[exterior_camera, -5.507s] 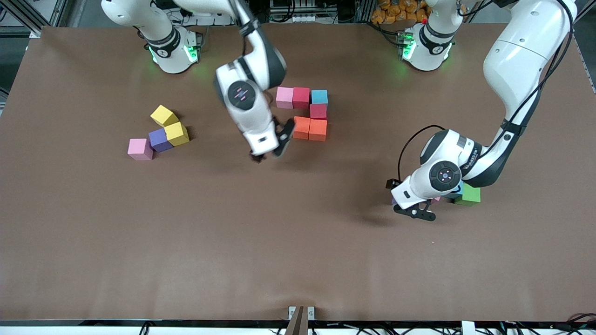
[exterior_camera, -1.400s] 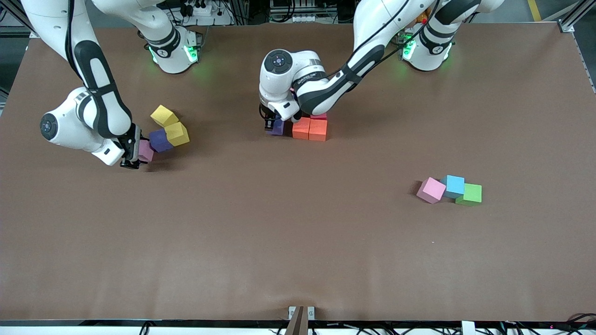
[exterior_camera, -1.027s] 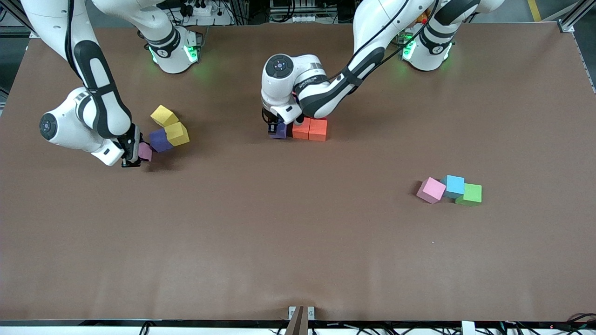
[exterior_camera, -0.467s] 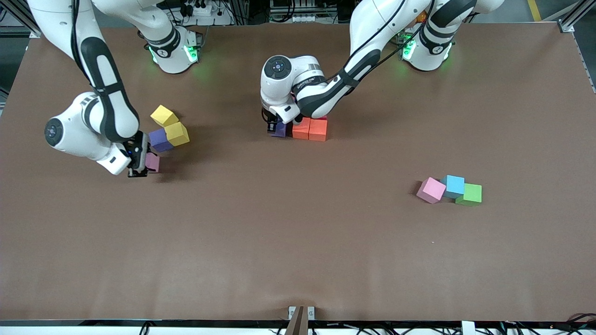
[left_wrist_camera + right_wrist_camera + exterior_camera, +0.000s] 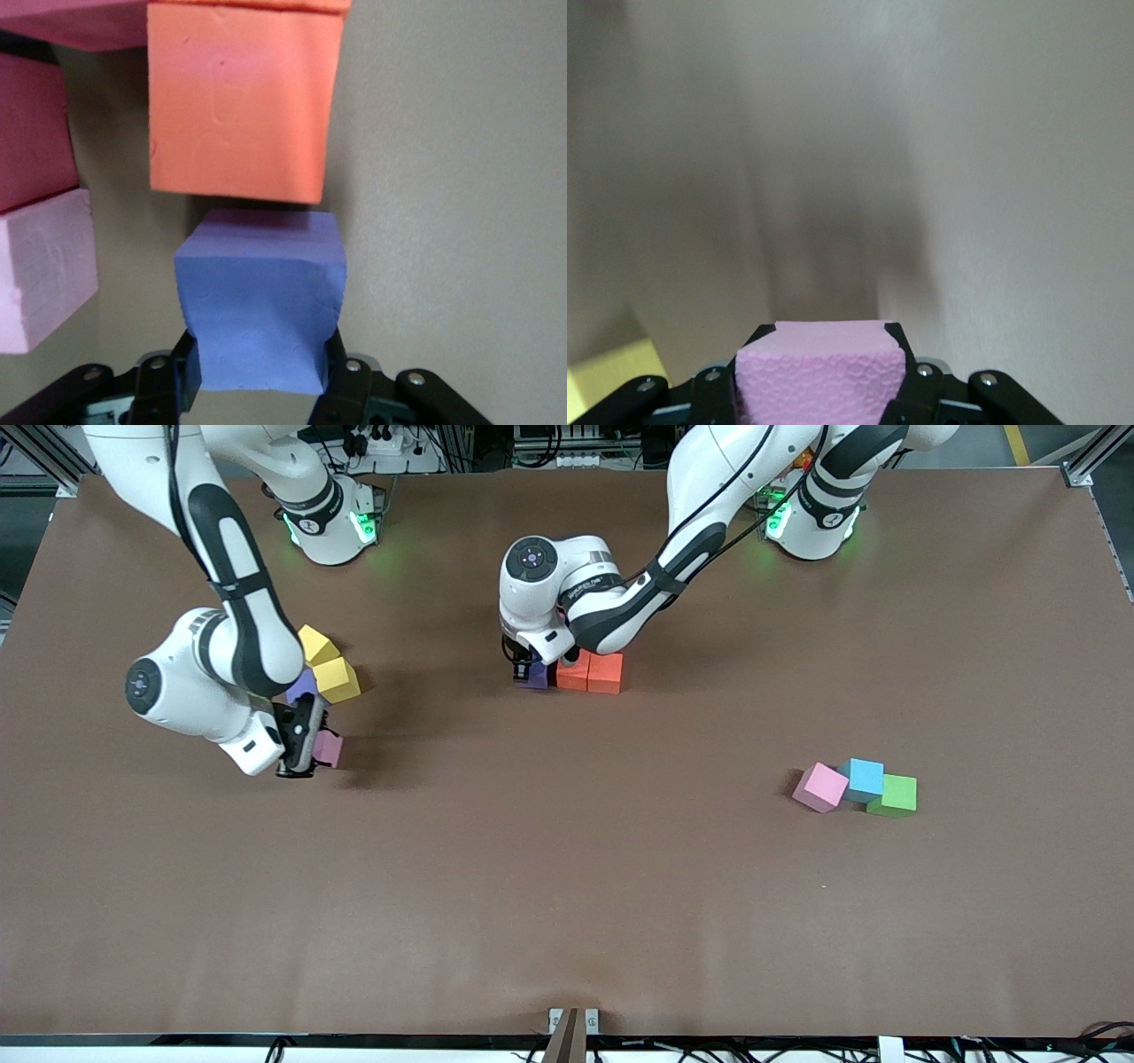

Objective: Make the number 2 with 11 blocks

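Note:
My left gripper [image 5: 532, 671] is shut on a purple cube [image 5: 535, 677], low at the table beside two orange cubes [image 5: 590, 672]. In the left wrist view the purple cube [image 5: 259, 292] sits squeezed in the gripper [image 5: 257, 376], right up against an orange cube [image 5: 239, 97], with a red cube [image 5: 31, 133] and a pink cube [image 5: 44, 266] alongside. The rest of the number 2 is hidden under the left arm. My right gripper [image 5: 308, 747] is shut on a pink cube [image 5: 328, 749] [image 5: 819, 381], held up over the table near the yellow cubes.
Two yellow cubes [image 5: 326, 664] and another purple cube [image 5: 301, 685] cluster toward the right arm's end, partly hidden by that arm. A pink cube [image 5: 820, 786], a light blue cube [image 5: 863, 779] and a green cube [image 5: 897, 795] sit together toward the left arm's end.
The right gripper has lifted the pink cube off the table and carried it away from the purple and yellow cluster, toward the table's middle. The left gripper has moved far across the table.

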Robot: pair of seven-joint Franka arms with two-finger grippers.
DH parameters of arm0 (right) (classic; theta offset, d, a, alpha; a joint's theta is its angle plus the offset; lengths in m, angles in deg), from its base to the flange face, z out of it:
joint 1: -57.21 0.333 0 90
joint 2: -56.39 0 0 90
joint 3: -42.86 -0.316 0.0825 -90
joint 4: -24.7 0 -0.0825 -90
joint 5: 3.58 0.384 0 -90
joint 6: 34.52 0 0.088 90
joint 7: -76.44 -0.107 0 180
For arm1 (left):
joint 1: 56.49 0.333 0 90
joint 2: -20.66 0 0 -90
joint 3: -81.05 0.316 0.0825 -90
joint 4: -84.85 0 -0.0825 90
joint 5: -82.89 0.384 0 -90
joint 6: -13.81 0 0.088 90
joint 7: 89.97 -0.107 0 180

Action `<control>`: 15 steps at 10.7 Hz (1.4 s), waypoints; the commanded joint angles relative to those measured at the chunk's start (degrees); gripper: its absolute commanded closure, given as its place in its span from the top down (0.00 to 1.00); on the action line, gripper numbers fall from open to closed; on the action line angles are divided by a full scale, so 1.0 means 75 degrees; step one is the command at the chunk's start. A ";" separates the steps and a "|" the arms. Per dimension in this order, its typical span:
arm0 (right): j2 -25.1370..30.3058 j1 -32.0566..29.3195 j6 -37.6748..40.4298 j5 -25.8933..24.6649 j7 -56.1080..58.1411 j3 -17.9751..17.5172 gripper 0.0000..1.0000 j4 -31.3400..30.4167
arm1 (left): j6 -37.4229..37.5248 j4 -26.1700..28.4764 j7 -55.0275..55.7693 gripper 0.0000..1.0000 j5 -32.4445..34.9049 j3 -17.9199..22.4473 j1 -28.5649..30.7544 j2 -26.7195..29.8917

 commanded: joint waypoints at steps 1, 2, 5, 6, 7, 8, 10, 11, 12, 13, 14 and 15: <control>-0.0155 0.0421 0.0065 0.0179 -0.1521 -0.0045 0.04 0.0336 | 0.0011 0.0131 0.0578 0.47 0.0058 0.0000 0.0032 0.0103; -0.0166 0.0666 -0.0005 0.0179 -0.2224 -0.0045 0.04 0.0360 | 0.0011 0.0143 0.0578 0.47 0.0058 0.0000 0.0032 0.0091; -0.0166 0.1218 -0.0449 0.0179 -0.4369 -0.0045 0.04 0.0418 | 0.0023 0.0178 0.0566 0.47 0.0058 0.0000 0.0032 0.0103; -0.0166 0.1382 -0.0706 0.0179 -0.4967 -0.0045 0.04 0.0419 | 0.0035 0.0190 0.0566 0.47 0.0058 0.0000 0.0032 0.0103; -0.0178 0.1511 -0.0906 0.0179 -0.5565 -0.0045 0.04 0.0419 | 0.0035 0.0224 0.0566 0.47 0.0070 0.0000 0.0044 0.0115; -0.0178 0.1687 -0.0943 0.0179 -0.6371 -0.0045 0.04 0.0430 | 0.0035 0.0294 0.0555 0.47 0.0070 0.0000 0.0067 0.0138; -0.0178 0.1933 -0.0990 0.0179 -0.7640 -0.0056 0.04 0.0454 | 0.0046 0.0458 0.0473 0.47 0.0070 0.0000 0.0079 0.0290; -0.0178 0.2120 -0.1060 0.0179 -0.8202 -0.0056 0.04 0.0454 | 0.0070 0.0471 0.0380 0.47 0.0070 0.0000 0.0102 0.0337; -0.0178 0.2261 -0.1072 0.0179 -0.8834 -0.0056 0.04 0.0454 | 0.0070 0.0471 0.0379 0.47 0.0081 0.0000 0.0114 0.0337; -0.0190 0.2448 -0.1188 0.0179 -0.9397 -0.0056 0.04 0.0454 | 0.0070 0.0471 0.0367 0.47 0.0082 0.0000 0.0126 0.0337; -0.0259 0.2682 -0.1479 0.0179 -0.9913 -0.0045 0.04 0.0431 | 0.0116 0.0471 0.0367 0.47 0.0070 0.0000 0.0126 0.0349; -0.0306 0.2859 -0.1680 0.0179 -1.0406 -0.0045 0.04 0.0419 | 0.0152 0.0471 0.0355 0.47 0.0070 0.0000 0.0126 0.0361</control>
